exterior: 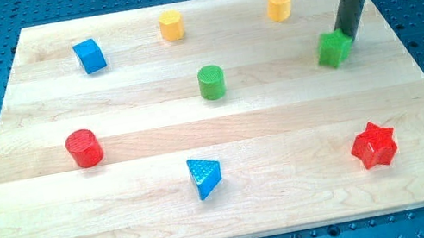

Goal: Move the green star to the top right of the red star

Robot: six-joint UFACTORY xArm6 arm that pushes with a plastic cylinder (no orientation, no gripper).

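Observation:
The green star (pixel 333 49) lies at the view's right, in the upper half of the wooden board (pixel 302 134). The red star (pixel 373 146) lies well below it, near the view's bottom right, slightly further right. My tip (pixel 345 32) sits against the green star's upper right side, the dark rod rising from there to the view's top edge.
A green cylinder (pixel 212 81) stands mid-board. A yellow block (pixel 280 6) and another yellow block (pixel 171 25) lie near the top. A blue cube (pixel 90 55) is at top left, a red cylinder (pixel 84 148) at left, a blue triangle (pixel 204 176) at bottom centre.

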